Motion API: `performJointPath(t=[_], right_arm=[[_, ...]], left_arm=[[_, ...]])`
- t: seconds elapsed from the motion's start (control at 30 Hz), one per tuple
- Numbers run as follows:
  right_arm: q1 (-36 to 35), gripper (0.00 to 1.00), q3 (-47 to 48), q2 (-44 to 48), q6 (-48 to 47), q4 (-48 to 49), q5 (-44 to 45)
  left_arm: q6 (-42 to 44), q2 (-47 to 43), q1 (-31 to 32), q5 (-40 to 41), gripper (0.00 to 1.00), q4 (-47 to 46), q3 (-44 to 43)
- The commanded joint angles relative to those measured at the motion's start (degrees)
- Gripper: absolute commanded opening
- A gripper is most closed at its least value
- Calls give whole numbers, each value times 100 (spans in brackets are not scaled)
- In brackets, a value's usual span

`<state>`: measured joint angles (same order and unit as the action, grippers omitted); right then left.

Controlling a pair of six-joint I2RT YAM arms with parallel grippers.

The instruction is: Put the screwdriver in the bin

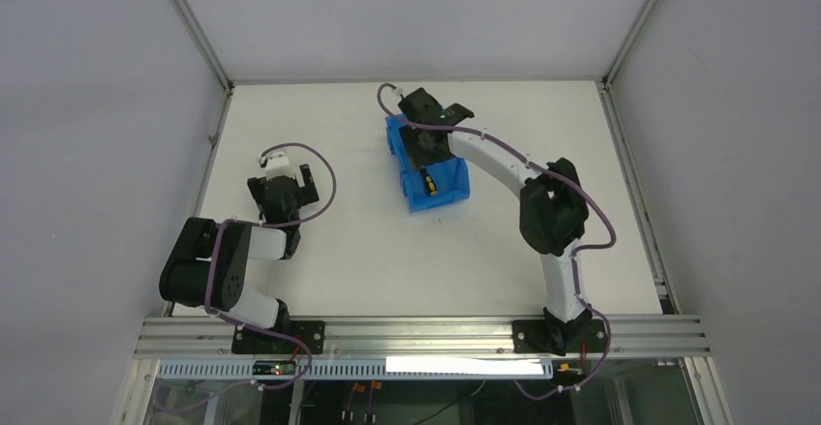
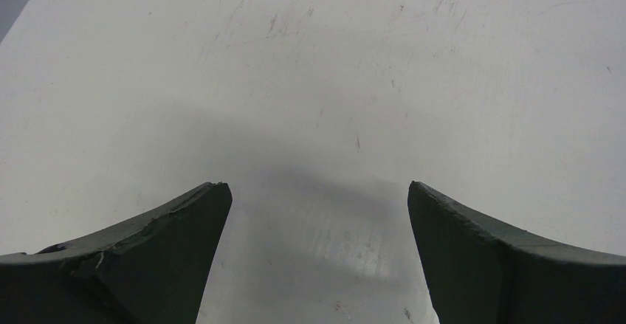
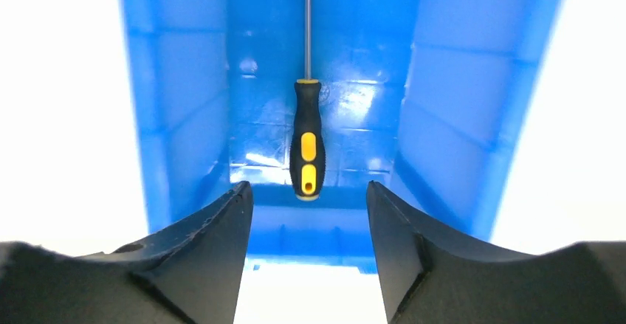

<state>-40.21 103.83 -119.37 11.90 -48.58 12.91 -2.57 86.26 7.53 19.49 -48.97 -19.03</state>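
Two fingers of our right gripper (image 3: 308, 185) stand spread, pinching nothing, above the bin (image 3: 184, 117), which sits toward the far edge of the table (image 1: 319, 251). The screwdriver (image 3: 307, 147) lies free along the bin's floor, midway between its side walls. We judge only the retreat remains: rise straight up, so the fingers clear those tall, glossy blue plastic walls without nudging them. The shaft is thin metal, the black-and-yellow handle looks rubbery. Our left gripper (image 2: 319, 185) hangs spread over scuffed matte white tabletop.
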Motion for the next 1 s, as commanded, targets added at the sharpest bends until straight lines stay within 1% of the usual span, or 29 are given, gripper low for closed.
performJointPath(t=[0.0, 0.03, 0.07, 0.1, 0.13, 0.23, 0.3, 0.4, 0.5, 0.6, 0.63, 0.67, 0.77, 0.87, 0.97], right_arm=[[27, 64, 408, 1221, -278, -18, 146], [49, 70, 360, 1386, -296, -1, 158], [79, 79, 296, 1553, -324, 44, 159], [117, 95, 176, 1715, -342, 146, 145], [161, 98, 35, 1912, -367, 208, 125], [354, 99, -596, 2518, -390, 612, 38], [534, 99, -1223, 2992, -340, 1069, -23], [1054, 99, -2357, 3755, -170, 1841, -140], [1575, 99, -3743, 4629, 48, 2730, -104], [1966, 99, -4864, 5275, 162, 3731, 198], [2042, 99, -5278, 5505, 216, 4073, 425], [2107, 99, -5798, 5765, 315, 4616, 894], [2191, 99, -6733, 6115, 345, 5554, 1609], [2192, 99, -7285, 6153, 387, 5949, 1960], [2198, 99, -7544, 5982, 294, 6057, 2213]], left_arm=[[-63, -1, 23, 101, 99, -114, -93], [-60, 4, 25, 103, 99, -118, -98], [-62, 5, 21, 107, 99, -113, -98], [-60, 1, 26, 106, 99, -113, -94], [-62, 4, 21, 103, 99, -119, -93], [-64, 4, 27, 107, 99, -116, -95], [-61, 5, 21, 105, 99, -113, -92], [-63, 3, 27, 105, 99, -113, -93], [-65, 5, 23, 105, 99, -118, -94], [-66, 5, 28, 103, 99, -117, -95], [-60, 5, 25, 102, 99, -113, -99], [-63, 4, 28, 106, 99, -115, -93], [-61, 5, 23, 105, 99, -118, -98], [-61, -2, 23, 104, 99, -117, -92], [-66, 5, 26, 103, 99, -121, -95]])
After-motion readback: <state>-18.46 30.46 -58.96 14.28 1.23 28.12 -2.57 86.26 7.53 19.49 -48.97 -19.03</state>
